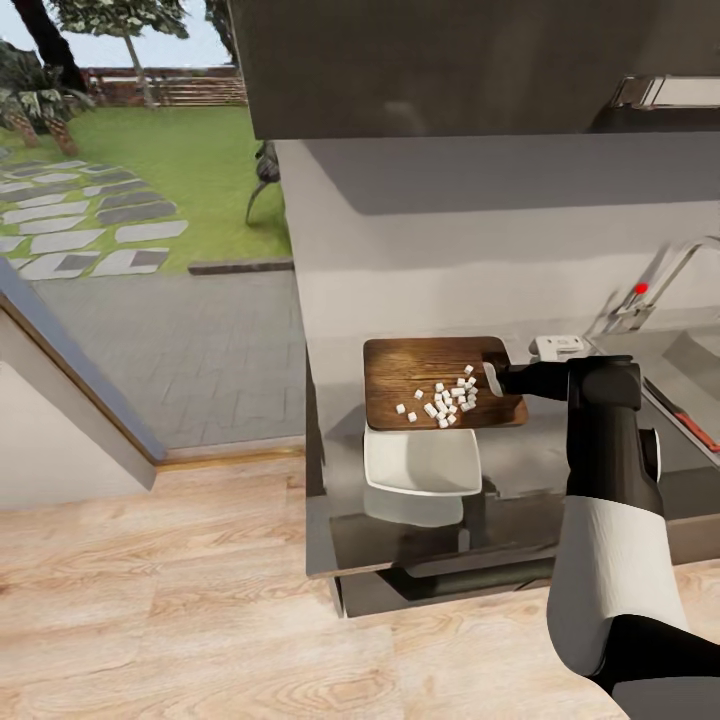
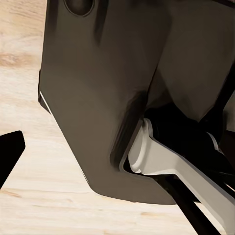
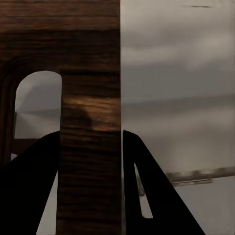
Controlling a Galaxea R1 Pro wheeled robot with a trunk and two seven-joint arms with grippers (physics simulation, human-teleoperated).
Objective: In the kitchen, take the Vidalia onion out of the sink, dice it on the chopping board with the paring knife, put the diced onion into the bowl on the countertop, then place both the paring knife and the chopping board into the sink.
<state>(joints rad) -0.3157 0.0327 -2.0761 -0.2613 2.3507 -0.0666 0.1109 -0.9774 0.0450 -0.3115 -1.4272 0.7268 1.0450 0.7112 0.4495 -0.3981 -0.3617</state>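
Right gripper (image 1: 492, 379) clamped on the chopping board's (image 1: 420, 375) handle end, board held above the white bowl (image 1: 420, 462) on the countertop (image 1: 520, 455). Diced onion (image 1: 445, 397) sits on the board. Paring knife (image 1: 690, 422) near the sink (image 1: 700, 350). Can't tell left gripper's state.

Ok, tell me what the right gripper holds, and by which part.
The right gripper clamps the dark brown wooden chopping board by its handle-hole end, fingers either side of the edge strip.
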